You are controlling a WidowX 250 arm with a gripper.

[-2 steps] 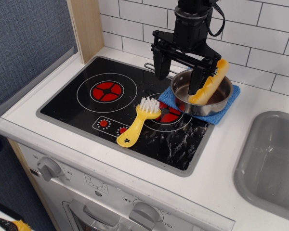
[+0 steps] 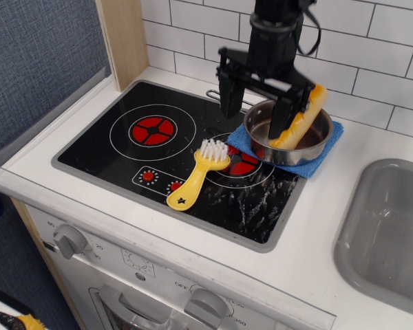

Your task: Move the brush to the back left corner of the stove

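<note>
The yellow brush point(image 2: 197, 174) lies flat on the black stove point(image 2: 103, 148), bristles toward the right burner and its star-marked handle end near the two red control dots. My gripper point(image 2: 256, 115) hangs open above the stove's back right part, behind the brush and clear of it. Nothing is held between its black fingers point(image 2: 230, 96). The right finger reaches into the metal pot. The back left corner of the stove point(image 2: 139, 90) is bare.
A metal pot point(image 2: 289, 134) holding a yellow-orange loaf point(image 2: 301, 117) rests on a blue cloth point(image 2: 316, 155) at the stove's back right. A grey sink point(image 2: 385, 227) is at the right. A wooden post point(image 2: 124, 38) and tiled wall border the back.
The gripper has shifted slightly down; the brush and pot have not moved.
</note>
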